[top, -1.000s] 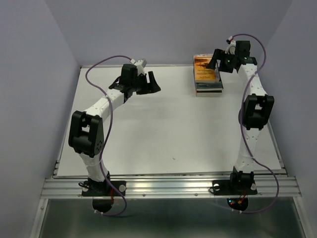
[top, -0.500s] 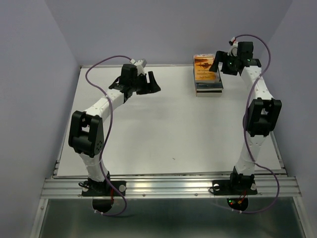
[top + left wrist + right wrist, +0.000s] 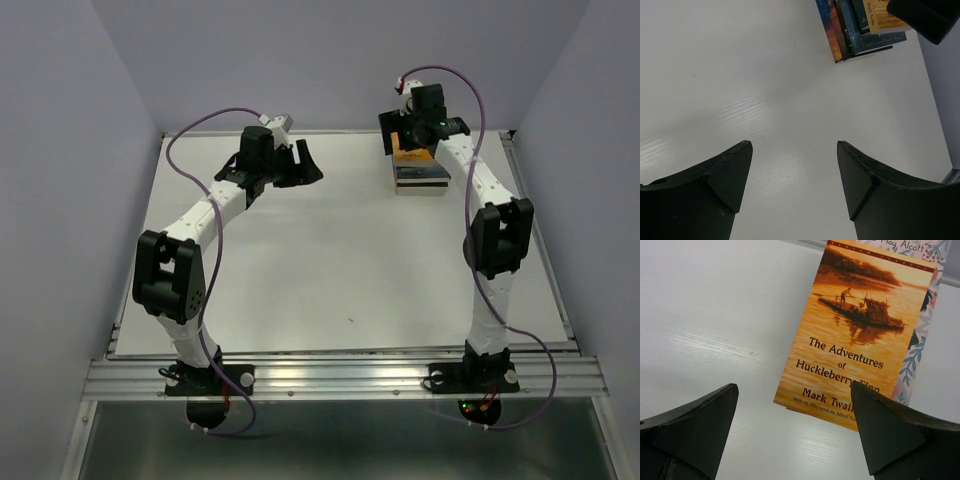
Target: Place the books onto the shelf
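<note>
R fingers are spread wide w/ nothing btwn them. 1 finger hangs over the bare white surface. The other hangs over the near-right corner of the top book, an orange-gold paperback, The Adventures of Huckleberry Finn by Mark Twain. Can't tell if that finger touches the cover. Under it, showing along its right and far edges, lies a floral-print paperback w/ "May Alcott" printed at the top.

From above, these belong to a stack of books lying flat at the far-right of the surface, close to the back wall. R arm rises from its base on the near edge and reaches over the far end of the stack. L wrist cam shows the stack side-on: about 4 spines, dark blue and orange.

L fingers are also apart and empty. They hang above bare surface toward the far-left, well apart from the stack and angled toward it. L arm bends up from its near-left base.
</note>
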Robot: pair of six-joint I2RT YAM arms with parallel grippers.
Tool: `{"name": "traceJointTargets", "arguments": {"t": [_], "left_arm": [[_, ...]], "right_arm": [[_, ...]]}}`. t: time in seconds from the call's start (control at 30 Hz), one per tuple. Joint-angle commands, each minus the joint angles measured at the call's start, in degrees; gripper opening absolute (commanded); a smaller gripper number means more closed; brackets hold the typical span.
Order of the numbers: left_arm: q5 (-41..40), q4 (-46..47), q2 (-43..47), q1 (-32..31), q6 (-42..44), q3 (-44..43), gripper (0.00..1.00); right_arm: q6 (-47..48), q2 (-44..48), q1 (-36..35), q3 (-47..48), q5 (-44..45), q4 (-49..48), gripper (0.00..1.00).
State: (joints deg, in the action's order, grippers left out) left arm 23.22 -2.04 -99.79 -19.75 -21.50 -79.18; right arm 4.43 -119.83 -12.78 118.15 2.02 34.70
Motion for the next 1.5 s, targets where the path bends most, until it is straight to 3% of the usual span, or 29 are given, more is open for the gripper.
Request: {"name": "traceJointTargets", "arguments": {"t": [0.0, 0.27, 0.73, 0.87, 1.03, 1.1, 1.17, 1.23, 1.33, 1.37, 1.47], "left_arm": [[-0.55, 1.6, 4.07, 0.41, 0.4, 0.52, 0.8], [-0.46, 1.52, 2.85, 0.5, 0.58, -1.06, 0.8], [0.33, 1.43, 1.53, 0.5, 0.93, -1.77, 0.8], [-0.37, 1.17, 2.23, 0.59, 1.1, -1.95, 0.8], [-2.65, 0.11, 4.95, 0.94, 1.63, -1.95, 0.84], [-5.72, 0.11, 7.57, 1.03, 1.55, -0.72, 0.9], [-8.88, 0.02, 9.69, 2.16, 0.49, 1.55, 0.9], [-10.56, -0.15, 13.29, 3.39, -0.56, 3.67, 0.91], [-14.6, -0.07, 19.16, 6.56, -3.19, 8.94, 0.94], [-17.74, -0.33, 20.67, 8.22, -4.25, 11.48, 0.96], [-26.78, -2.78, 26.47, 10.68, -5.31, 15.0, 0.99]], "right_arm": [[3.39, -3.56, 0.21, 4.8, 6.94, 1.24, 1.0], [7.44, -9.8, -0.32, 9.29, 8.87, 3.44, 1.0], [10.95, -9.9, -0.32, 9.82, 9.93, 3.53, 1.0], [9.38, -7.97, -0.32, 10.52, 7.31, 2.92, 1.0], [-1.41, -0.86, -0.32, 8.86, 8.6, 0.46, 1.0], [-9.47, 5.53, 0.72, 3.27, 11.07, -0.5, 1.0], [-14.86, 10.82, 3.18, -3.41, 8.2, -3.56, 1.0], [-22.07, 19.52, 7.58, -16.15, 7.82, -6.38, 1.0], [-26.9, 31.35, 9.96, -33.51, 17.28, -10.61, 1.0], [-28.14, 34.2, 10.57, -37.42, 23.4, -11.66, 1.0], [-32.8, 45.18, 10.58, -51.23, 30.3, -12.98, 1.0]]}}
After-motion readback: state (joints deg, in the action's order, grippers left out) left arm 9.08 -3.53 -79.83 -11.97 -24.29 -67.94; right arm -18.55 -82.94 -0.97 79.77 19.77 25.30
